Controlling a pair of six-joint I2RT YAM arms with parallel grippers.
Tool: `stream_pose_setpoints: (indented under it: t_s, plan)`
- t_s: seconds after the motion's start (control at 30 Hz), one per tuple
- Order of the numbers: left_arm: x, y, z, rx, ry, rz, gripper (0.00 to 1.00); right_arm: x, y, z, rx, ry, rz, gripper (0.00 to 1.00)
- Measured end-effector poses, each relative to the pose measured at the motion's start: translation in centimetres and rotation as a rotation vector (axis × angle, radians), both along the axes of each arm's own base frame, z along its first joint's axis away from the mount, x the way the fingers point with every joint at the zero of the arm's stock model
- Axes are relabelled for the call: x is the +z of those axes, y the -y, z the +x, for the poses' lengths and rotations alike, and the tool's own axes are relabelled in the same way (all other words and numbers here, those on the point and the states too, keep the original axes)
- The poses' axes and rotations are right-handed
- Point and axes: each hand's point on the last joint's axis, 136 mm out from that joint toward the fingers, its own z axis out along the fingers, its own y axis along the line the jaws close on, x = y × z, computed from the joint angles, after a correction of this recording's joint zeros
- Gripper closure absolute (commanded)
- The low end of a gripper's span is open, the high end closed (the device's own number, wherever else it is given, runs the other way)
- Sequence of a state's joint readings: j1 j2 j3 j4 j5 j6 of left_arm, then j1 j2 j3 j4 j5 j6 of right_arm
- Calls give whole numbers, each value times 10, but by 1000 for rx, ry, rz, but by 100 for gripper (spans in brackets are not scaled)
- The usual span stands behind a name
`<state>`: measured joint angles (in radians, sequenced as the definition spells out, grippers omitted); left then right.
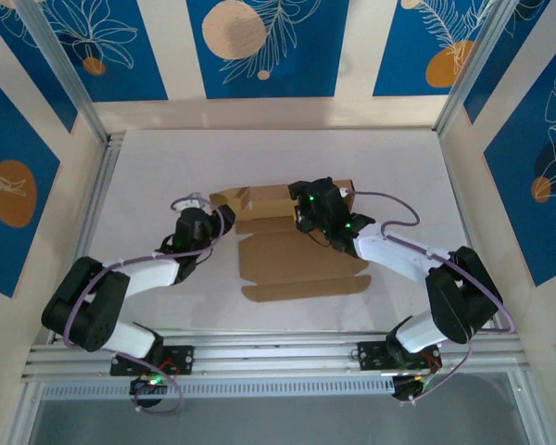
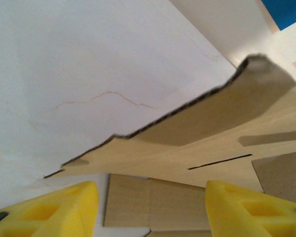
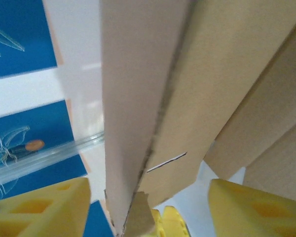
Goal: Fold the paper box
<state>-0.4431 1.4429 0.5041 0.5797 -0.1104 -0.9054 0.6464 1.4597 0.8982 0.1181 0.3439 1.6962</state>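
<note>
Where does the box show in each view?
Top: box at centre, lying mostly flat.
Left wrist: box across the lower right, edge lifted.
Right wrist: box from centre to right, edge-on.
Shared landmark: slit, seen in both wrist views.

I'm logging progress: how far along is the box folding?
Done: the paper box's far wall looks folded up. In hand: the right gripper straddles that wall, open; the left gripper, open, faces a side flap. Left: the near panels lie flat.
</note>
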Motion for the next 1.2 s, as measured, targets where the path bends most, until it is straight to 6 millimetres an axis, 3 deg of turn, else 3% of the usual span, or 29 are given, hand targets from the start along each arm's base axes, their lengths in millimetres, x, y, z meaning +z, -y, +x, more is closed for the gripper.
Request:
stream_pose_setpoints:
  t_s: [0.13, 0.4, 0.53, 0.6, 0.7, 0.77, 0.93, 1.07, 1.2]
  plan:
    - [-7, -7, -2, 7, -13, 13, 41, 16, -9, -13, 226, 144, -137, 18]
    - [10, -10, -10, -14, -3, 40, 41, 104, -40, -67, 756, 580, -441, 20]
    - [21, -7, -11, -34, 3, 36, 42, 157, -54, -65, 925, 827, -666, 18]
    - [22, -7, -13, -38, -7, 43, 42, 165, -56, -50, 975, 925, -851, 13]
    - [21, -11, -21, -40, -30, 65, 43, 145, -57, -27, 1119, 1002, -1132, 7]
    - [25, -14, -26, -40, -35, 71, 43, 113, -54, -15, 1260, 991, -1269, 1]
    - [38, -23, -35, -17, -21, 78, 44, 39, -29, 6, 1542, 899, -1418, 1]
    - [35, -27, -41, -11, -26, 83, 44, 17, -14, 18, 1641, 895, -1519, 1]
    - [27, -28, -44, -12, -46, 92, 44, 2, -13, 34, 1683, 908, -1612, 1]
